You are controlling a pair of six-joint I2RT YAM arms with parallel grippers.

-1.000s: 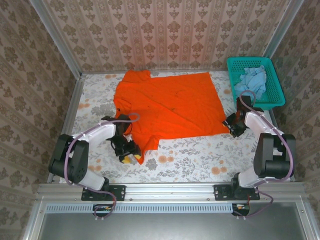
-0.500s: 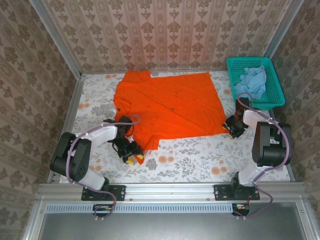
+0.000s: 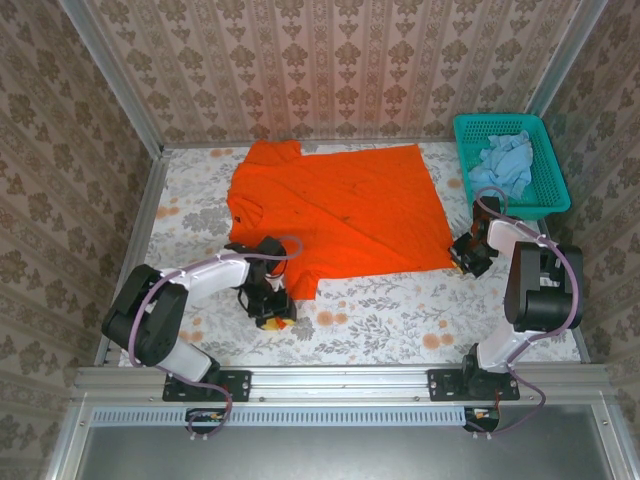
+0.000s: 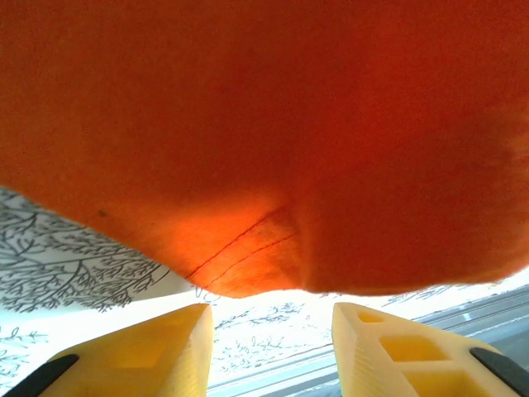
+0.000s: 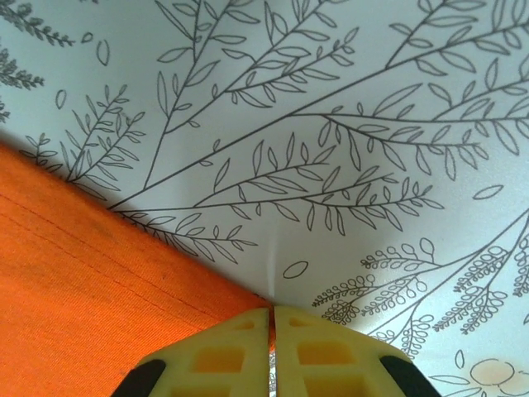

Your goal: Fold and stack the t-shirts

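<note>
A large orange t-shirt (image 3: 340, 205) lies spread flat on the floral table, neck to the left. My left gripper (image 3: 272, 312) sits at its near-left sleeve tip. In the left wrist view the orange cloth (image 4: 273, 124) hangs just beyond the open gripper (image 4: 271, 313), with nothing between the yellow fingers (image 4: 157, 347). My right gripper (image 3: 463, 256) is at the shirt's near-right hem corner. In the right wrist view it (image 5: 272, 313) is shut, with the corner of the orange hem (image 5: 83, 273) pinched in it. A pale blue t-shirt (image 3: 505, 162) lies crumpled in the basket.
The teal mesh basket (image 3: 520, 210) stands at the back right, just beyond my right arm. Bare floral tablecloth (image 3: 400, 310) stretches along the near edge between the two arms. Patterned walls enclose the table on three sides.
My right gripper has closed on the shirt's hem corner. My left gripper has slid right and nearer along the sleeve edge, its jaws narrowing a little.
</note>
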